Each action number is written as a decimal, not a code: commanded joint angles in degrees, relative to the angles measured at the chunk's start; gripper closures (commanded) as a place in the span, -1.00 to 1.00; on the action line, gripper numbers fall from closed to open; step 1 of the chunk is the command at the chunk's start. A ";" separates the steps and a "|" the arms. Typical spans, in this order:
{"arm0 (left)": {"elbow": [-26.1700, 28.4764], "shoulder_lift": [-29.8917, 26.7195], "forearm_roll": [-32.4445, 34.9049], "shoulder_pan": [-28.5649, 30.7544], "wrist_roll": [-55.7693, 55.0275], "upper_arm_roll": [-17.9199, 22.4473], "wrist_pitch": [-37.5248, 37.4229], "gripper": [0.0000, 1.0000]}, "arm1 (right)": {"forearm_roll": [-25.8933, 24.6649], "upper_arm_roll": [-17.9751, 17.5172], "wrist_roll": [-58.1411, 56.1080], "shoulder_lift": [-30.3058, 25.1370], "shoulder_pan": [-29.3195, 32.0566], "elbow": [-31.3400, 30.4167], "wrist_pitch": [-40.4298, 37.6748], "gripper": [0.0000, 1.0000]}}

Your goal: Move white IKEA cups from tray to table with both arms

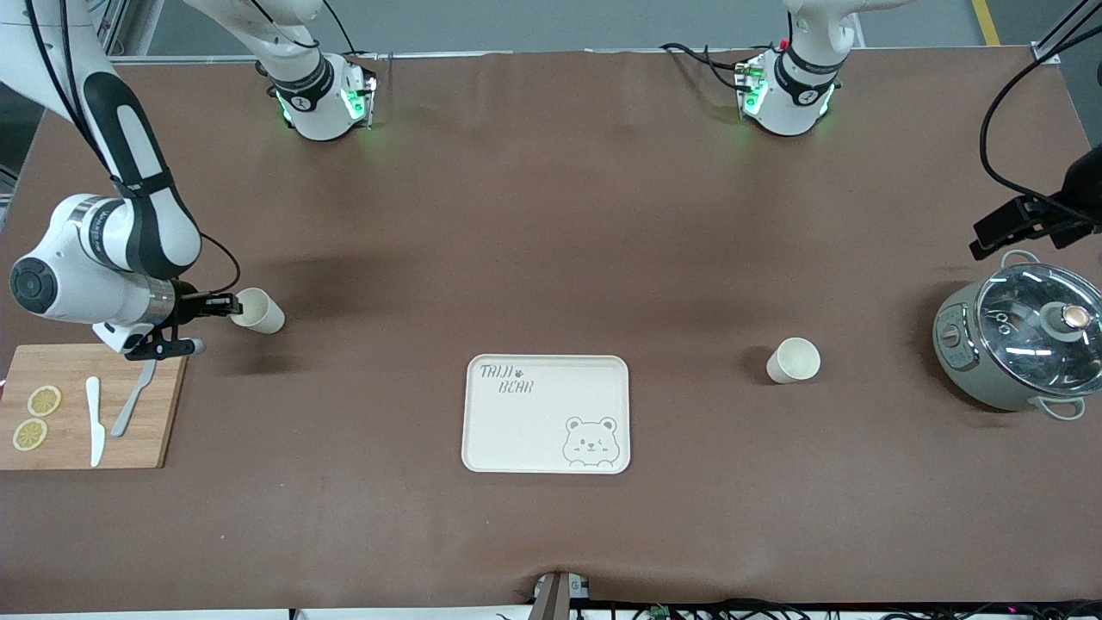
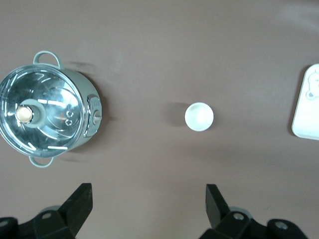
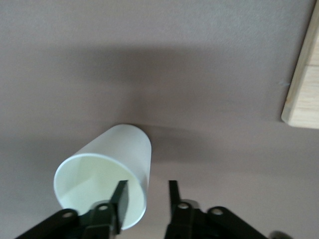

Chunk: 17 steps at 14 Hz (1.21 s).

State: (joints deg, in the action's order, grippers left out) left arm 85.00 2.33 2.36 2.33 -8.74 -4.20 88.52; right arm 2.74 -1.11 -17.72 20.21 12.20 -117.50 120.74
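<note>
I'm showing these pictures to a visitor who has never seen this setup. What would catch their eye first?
Probably the right gripper at the right arm's end of the table, its fingers straddling the rim of a white cup beside the wooden cutting board. Next, the cream bear tray at mid-table, with the second cup standing alone between it and the glass-lidded pot. The left gripper hangs open high above the table near the pot.
</note>
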 commanded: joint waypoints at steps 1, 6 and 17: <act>6.04 -5.75 -1.56 -4.34 2.93 6.04 0.25 -1.00 | -0.72 -1.08 -0.39 -0.08 0.28 8.04 -10.23 -1.00; 7.64 -8.14 -1.57 -5.76 4.87 8.69 -0.19 -1.00 | 5.09 -1.79 -0.39 1.06 -4.54 23.59 -13.24 -1.00; 8.69 -8.49 -1.66 -6.11 5.93 6.50 -1.15 -1.00 | 4.65 -1.88 7.40 -6.55 -7.19 42.71 -27.90 -1.00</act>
State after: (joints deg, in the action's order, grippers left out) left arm 93.00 -4.94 1.79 -3.83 -3.84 2.96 88.34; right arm 7.76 -3.11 -15.27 18.57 5.23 -74.35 97.40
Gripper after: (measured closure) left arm 0.000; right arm 0.000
